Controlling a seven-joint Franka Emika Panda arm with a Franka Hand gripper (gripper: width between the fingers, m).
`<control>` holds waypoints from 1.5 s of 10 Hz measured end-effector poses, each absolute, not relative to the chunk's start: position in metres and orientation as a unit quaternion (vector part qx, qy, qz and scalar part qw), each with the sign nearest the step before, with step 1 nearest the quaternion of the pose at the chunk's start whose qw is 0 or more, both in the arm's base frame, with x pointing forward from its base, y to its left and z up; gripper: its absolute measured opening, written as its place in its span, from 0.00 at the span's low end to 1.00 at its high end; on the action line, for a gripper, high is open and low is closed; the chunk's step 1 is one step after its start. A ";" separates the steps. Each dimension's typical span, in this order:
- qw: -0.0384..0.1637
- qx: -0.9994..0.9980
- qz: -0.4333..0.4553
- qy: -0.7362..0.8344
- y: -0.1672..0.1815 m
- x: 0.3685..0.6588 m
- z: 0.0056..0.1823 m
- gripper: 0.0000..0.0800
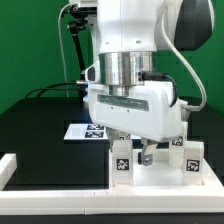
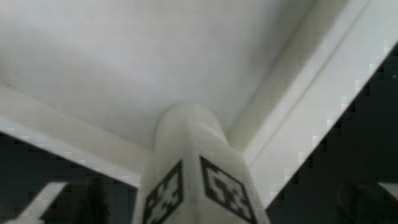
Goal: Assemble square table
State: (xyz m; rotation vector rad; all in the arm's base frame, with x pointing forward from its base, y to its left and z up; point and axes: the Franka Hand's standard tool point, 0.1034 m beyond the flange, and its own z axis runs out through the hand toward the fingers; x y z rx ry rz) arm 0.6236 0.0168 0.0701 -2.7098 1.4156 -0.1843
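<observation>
The square table's white top lies at the front of the exterior view, and its raised rim shows in the wrist view. White tagged legs stand on it at the exterior view's left and right, with a third behind. My gripper reaches straight down over the top around the left one. In the wrist view a white tagged leg stands upright between my fingers, its rounded end on the top. The gripper is open, with dark gaps on both sides of the leg.
The marker board lies on the black table behind the top. Long white border rails run along the front and the exterior view's left. Green backdrop and cables stand behind the arm.
</observation>
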 end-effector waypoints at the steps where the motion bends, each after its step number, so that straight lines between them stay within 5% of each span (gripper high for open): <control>1: 0.037 -0.902 -0.062 0.426 0.017 0.624 0.070 0.81; 5: 0.004 -0.984 -0.085 0.154 0.009 0.629 0.072 0.81; 8: 0.006 -0.982 -0.085 0.167 0.009 0.629 0.072 0.81; 10: 0.013 -0.966 -0.084 0.244 0.010 0.629 0.071 0.43; 15: 0.038 -0.847 -0.072 0.525 0.003 0.627 0.069 0.36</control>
